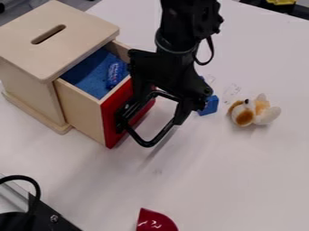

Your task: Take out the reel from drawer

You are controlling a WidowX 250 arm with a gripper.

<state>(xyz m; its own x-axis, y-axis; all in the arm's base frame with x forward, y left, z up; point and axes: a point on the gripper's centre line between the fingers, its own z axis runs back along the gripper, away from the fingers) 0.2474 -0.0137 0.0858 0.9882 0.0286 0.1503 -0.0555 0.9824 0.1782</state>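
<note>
Well, the drawer (85, 107) stands pulled out from the wooden box (75, 28) at upper left, and that is clearly what makes the job possible: its blue-lined inside is open to view from above. Lying in it, towards the far side, is a small blue printed piece (116, 74), which I take to be the reel the task wants out. The box top overhangs the back of the drawer, so I would lift from the exposed part, well away from that edge.

The black pincer (148, 123) hangs near the middle of the frame, in front of the drawer's red face and lower than the rim. Whether it is apart or together I cannot tell from where I stand, nor whether it touches the front. To my mind that low position suits working the drawer better than picking from it; the next move calls for rising over the rim, then coming down onto the reel. Cutting across too low could knock the drawer inward.

Right of centre on the table (223, 176) sit a blue block (209, 105) and a brown-and-white plush toy (254, 111), both outside the drawer and out of the way of the lift.
</note>
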